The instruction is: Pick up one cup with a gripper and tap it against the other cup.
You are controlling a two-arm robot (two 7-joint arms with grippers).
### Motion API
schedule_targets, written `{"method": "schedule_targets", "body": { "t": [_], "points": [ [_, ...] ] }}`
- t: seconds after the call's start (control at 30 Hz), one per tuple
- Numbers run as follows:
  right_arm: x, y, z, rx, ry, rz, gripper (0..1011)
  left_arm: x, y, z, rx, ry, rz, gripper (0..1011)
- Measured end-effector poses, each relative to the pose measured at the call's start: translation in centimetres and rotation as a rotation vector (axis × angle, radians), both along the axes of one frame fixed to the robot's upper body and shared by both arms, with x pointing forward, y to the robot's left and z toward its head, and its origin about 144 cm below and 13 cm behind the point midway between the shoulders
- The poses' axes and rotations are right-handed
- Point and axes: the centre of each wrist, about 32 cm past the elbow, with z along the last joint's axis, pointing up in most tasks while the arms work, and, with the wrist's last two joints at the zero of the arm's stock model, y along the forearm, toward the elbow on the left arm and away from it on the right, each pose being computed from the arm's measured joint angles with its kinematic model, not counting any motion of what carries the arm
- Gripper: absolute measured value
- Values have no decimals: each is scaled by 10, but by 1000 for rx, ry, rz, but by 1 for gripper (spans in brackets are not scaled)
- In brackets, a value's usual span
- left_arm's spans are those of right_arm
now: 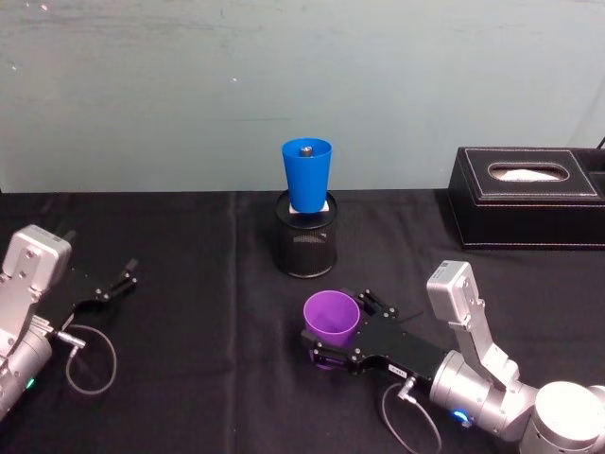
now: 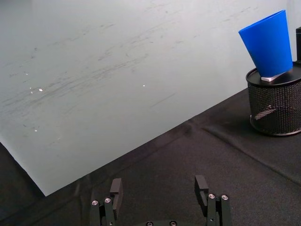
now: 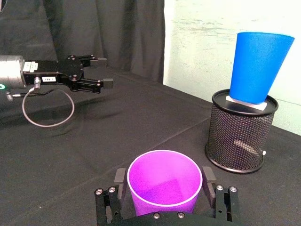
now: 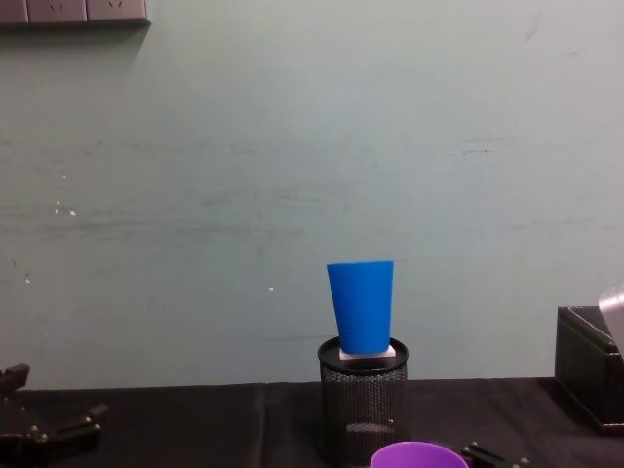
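Observation:
The purple cup (image 1: 330,320) stands upright at the front middle of the black table, and my right gripper (image 1: 337,333) is open around it, one finger (image 3: 120,179) on each side of its wall. In the right wrist view the purple cup (image 3: 162,202) is empty. Farther back, the blue cup (image 1: 306,176) sits upright on top of a black mesh pen holder (image 1: 306,244), apart from the purple cup. The blue cup (image 3: 256,66) is higher than the purple one. My left gripper (image 1: 121,282) rests open at the far left with nothing in it.
A black tissue box (image 1: 529,197) stands at the back right. A loop of cable (image 1: 91,359) lies by the left arm. A pale green wall (image 4: 292,175) runs close behind the pen holder. Bare black cloth lies between the two arms.

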Motion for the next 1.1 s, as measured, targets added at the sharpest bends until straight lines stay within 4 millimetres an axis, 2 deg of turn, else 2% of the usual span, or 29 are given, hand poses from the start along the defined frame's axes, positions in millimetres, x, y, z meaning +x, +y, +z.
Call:
{"method": "schedule_targets", "body": {
  "t": [0.17,0.27,0.43,0.8,1.1],
  "points": [
    [0,0,0,1,1,0,953,0,0,0,0,0,0,1000],
    [-1,0,0,2,1,0,864,0,0,0,0,0,0,1000],
    [-1,-1,0,2,2,0,786,0,0,0,0,0,0,1000],
    [-1,0,4,1,0,0,735,0,0,0,0,0,0,1000],
    [1,1,28,7,7,3,726,0,0,0,0,0,0,1000]
  ]
}}
